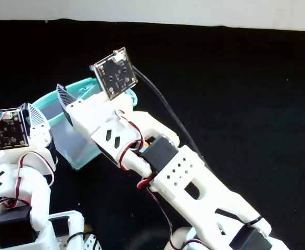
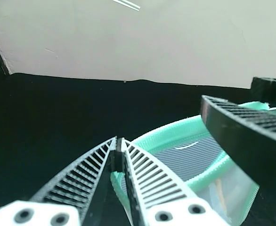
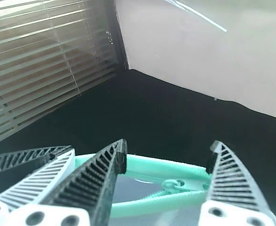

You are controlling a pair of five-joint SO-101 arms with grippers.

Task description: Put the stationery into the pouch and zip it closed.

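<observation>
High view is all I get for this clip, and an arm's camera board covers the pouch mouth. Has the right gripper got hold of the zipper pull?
Observer: No. The right gripper is open. The zipper pull lies between its fingers, apparently untouched.
Operator: And the left one?
Observer: The left gripper is shut at the teal rim of the pouch, and the rim appears pinched between its fingertips.
Operator: Is the pouch zipped at all?
Observer: No. In the left wrist view the mouth gapes wide open. I cannot make out any stationery inside.
</observation>
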